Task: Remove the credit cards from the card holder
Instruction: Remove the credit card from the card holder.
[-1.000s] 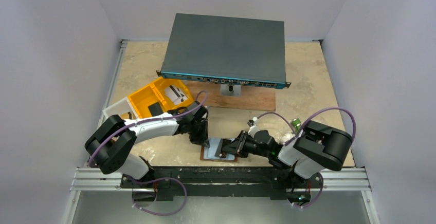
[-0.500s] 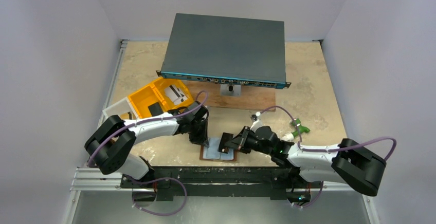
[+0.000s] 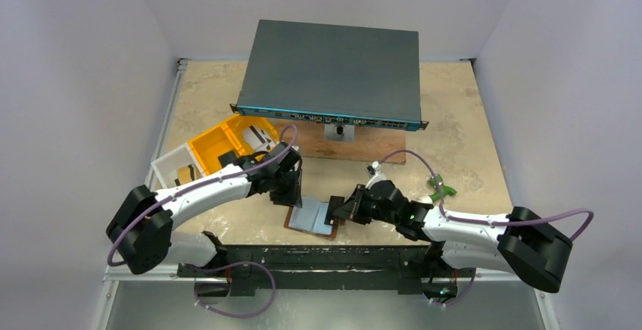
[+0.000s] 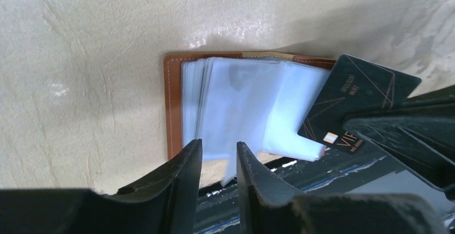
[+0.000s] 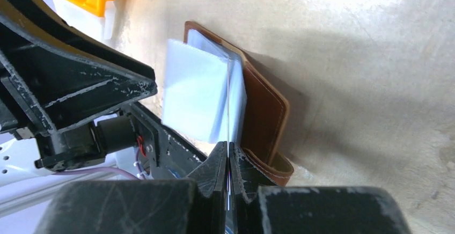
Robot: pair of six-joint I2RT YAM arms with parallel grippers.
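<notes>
1. At the near edge of the table (image 4: pixel 80 57), the card holder (image 4: pixel 171 105) lies open: stitched brown leather, floppy clear bluish pockets (image 4: pixel 241 105).
2. Right gripper (image 5: pixel 229 156) pinches a thin black credit card (image 4: pixel 357 97), gold-lined.
3. Left gripper (image 4: pixel 219 161) stands slightly parted.

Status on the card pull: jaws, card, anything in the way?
Right gripper shut on black card, its corner overlapping clear pockets. Left gripper jaws parted at pocket edge. Card holder lying open. Nothing blocking.

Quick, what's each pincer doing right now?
Left pincer: slightly open at a clear wallet pocket.
Right pincer: closed on the black card.
</notes>
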